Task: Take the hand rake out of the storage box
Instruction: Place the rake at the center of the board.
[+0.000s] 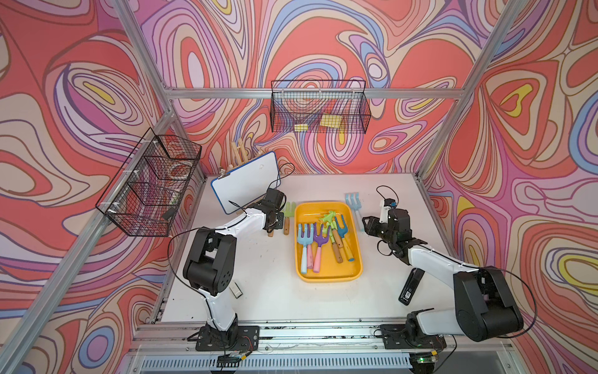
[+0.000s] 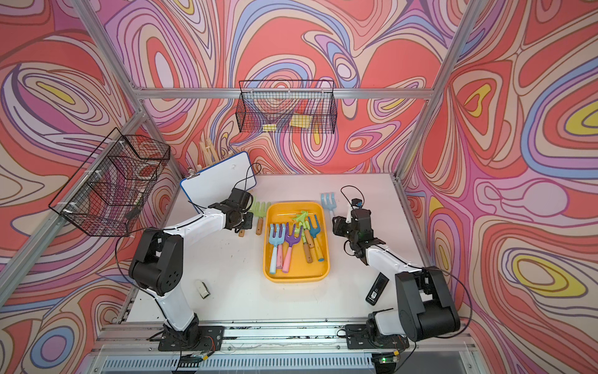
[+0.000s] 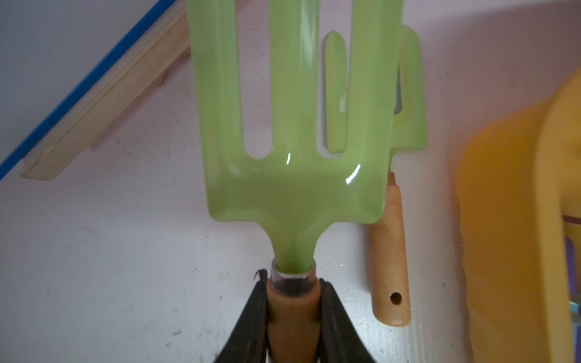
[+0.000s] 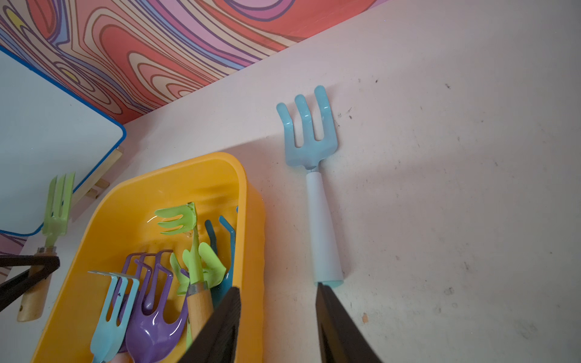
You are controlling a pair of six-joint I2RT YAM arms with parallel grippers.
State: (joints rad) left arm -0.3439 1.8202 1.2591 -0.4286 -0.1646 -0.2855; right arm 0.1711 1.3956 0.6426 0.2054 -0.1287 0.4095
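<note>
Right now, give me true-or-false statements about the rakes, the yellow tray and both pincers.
1. The left pincer grips a green hand rake by its wooden handle. True.
2. The right pincer holds the light blue, white-handled rake. False: it is open and empty; that rake lies on the white table.
3. The shallow yellow-orange plastic storage box is empty. False: several rakes lie in it, a purple rake among them.
4. A second green, wooden-handled rake lies outside the box. True.

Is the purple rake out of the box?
No, the purple rake lies inside the box, within its rim.
</note>
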